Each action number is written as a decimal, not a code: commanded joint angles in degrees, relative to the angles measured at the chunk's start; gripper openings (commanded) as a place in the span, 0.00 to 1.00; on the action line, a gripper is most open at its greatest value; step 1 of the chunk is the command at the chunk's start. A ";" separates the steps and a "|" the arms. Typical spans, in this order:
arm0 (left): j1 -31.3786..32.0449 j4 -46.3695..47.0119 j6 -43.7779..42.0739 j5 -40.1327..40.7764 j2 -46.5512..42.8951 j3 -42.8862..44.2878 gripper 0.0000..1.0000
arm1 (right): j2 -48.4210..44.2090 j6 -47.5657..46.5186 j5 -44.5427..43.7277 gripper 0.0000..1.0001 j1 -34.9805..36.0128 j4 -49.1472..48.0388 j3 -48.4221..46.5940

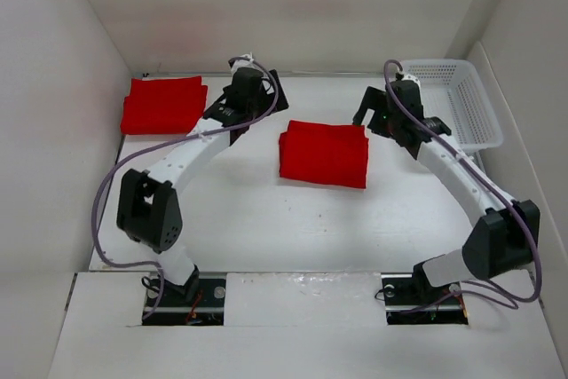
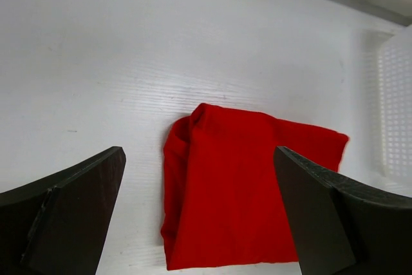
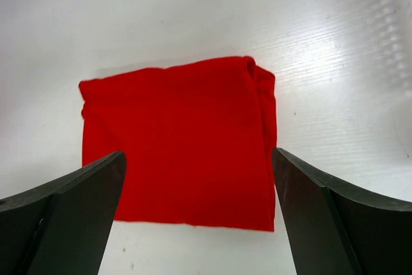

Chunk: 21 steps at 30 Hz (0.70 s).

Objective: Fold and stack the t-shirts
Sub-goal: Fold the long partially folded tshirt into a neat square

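Two red t-shirts lie folded on the white table. One folded t-shirt (image 1: 324, 153) sits in the middle, also seen in the left wrist view (image 2: 244, 191) and the right wrist view (image 3: 180, 140). A second folded t-shirt (image 1: 164, 104) rests at the back left. My left gripper (image 1: 264, 99) hovers off the middle shirt's back left corner. Its jaws (image 2: 199, 152) are wide open and hold nothing. Off the shirt's back right corner, my right gripper (image 1: 366, 114) is also open and empty (image 3: 198, 154). Neither gripper touches cloth.
A white mesh basket (image 1: 479, 108) stands at the back right, and its wall shows at the right edge of the left wrist view (image 2: 396, 107). White walls enclose the table on the left, back and right.
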State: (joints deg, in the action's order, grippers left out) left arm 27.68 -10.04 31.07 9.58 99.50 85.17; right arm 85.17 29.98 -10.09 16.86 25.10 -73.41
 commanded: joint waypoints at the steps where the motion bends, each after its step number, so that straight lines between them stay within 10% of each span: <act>1: 0.36 2.83 0.04 -1.84 -6.06 -7.09 1.00 | -3.95 -0.18 -1.69 1.00 1.94 1.62 4.23; 21: 3.52 3.36 -7.43 -6.16 14.23 -1.58 0.95 | -18.54 1.05 -4.33 1.00 1.24 5.75 14.87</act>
State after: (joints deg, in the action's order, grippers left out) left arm 31.40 -7.11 24.80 3.90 114.67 80.44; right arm 68.14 31.31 -12.71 18.81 30.00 -58.98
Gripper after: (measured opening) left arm 0.963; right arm 0.999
